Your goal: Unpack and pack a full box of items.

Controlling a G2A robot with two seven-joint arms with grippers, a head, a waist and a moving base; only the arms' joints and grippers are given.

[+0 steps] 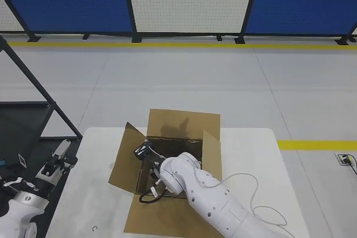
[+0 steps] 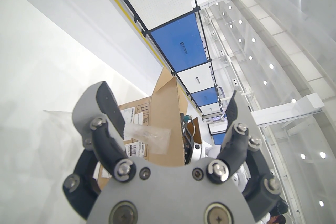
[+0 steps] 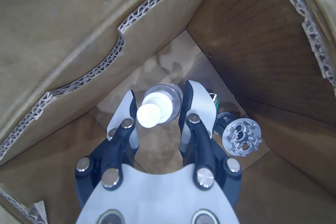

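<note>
An open cardboard box [image 1: 184, 124] stands on the white table [image 1: 256, 160] with its flaps spread. My right arm [image 1: 187, 175] reaches down into it. Inside, my right gripper [image 3: 159, 103] is part open around a white-capped bottle [image 3: 153, 113] with a metallic collar, upright on the box floor [image 3: 162, 62]. Beside it on the floor lie a grey metal disc with cut-outs [image 3: 241, 139], a dark round part [image 3: 226, 117] and something green [image 3: 216, 102]. My left gripper [image 1: 58, 156] is off the table's left side, open and tilted upward [image 2: 173, 109]; a clear scrap [image 2: 148, 134] clings to one pad.
A black metal frame [image 1: 30, 113] stands left of the table. The box's outer wall with printed labels [image 2: 136, 114] faces my left gripper. A loose cable [image 1: 259, 196] trails over the table from the right arm. Blue and white panels [image 1: 190, 15] line the far floor.
</note>
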